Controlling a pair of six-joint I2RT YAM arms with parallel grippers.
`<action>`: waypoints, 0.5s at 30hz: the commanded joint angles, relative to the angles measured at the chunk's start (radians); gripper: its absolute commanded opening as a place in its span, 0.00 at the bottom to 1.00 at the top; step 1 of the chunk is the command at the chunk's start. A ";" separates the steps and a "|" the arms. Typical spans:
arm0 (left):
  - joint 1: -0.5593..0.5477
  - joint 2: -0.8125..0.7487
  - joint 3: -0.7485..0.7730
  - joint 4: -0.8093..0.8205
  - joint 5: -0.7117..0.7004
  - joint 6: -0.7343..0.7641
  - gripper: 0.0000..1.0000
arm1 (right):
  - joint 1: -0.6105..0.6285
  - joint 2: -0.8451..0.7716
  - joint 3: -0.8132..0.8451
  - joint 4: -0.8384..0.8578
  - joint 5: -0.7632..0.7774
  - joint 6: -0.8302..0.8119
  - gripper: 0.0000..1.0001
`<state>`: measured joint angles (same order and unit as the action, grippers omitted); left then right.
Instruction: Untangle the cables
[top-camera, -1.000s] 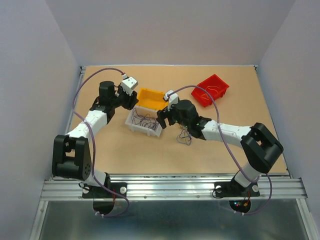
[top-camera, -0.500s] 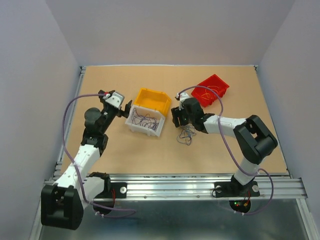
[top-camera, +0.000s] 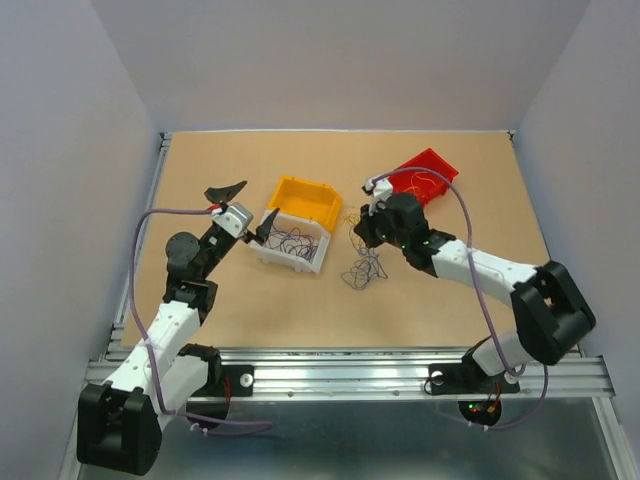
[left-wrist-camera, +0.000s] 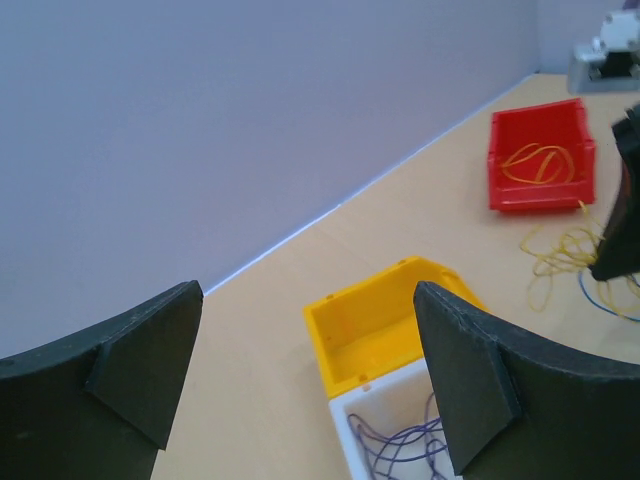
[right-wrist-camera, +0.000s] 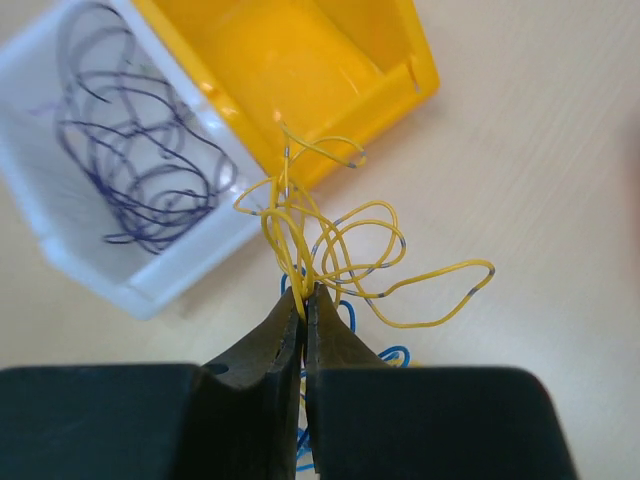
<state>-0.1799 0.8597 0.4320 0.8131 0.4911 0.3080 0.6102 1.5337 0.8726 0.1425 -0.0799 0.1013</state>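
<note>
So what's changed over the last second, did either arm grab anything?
The left claw rose beside the white box and yellow box, and is wide open and empty. The right claw swung toward the red box; it is shut on yellow wires, drawn up from the tangle on the table. All three boxes stayed put.

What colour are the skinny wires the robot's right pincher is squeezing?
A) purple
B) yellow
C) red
B: in the right wrist view the right gripper has its jaws shut on thin yellow wires, while the thin purple wires lie loose in the white plastic bin.
</note>
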 joint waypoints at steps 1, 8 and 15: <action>-0.111 0.013 0.031 0.075 0.135 -0.008 0.99 | 0.008 -0.211 -0.092 0.135 -0.160 0.034 0.01; -0.443 0.188 0.229 -0.011 0.069 0.017 0.99 | 0.017 -0.431 -0.185 0.141 -0.305 0.063 0.04; -0.454 0.266 0.298 0.062 0.084 -0.079 0.99 | 0.019 -0.507 -0.224 0.131 -0.376 0.048 0.05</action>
<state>-0.6331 1.1267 0.7143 0.7761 0.5541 0.2760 0.6231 1.0561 0.6704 0.2440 -0.3859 0.1509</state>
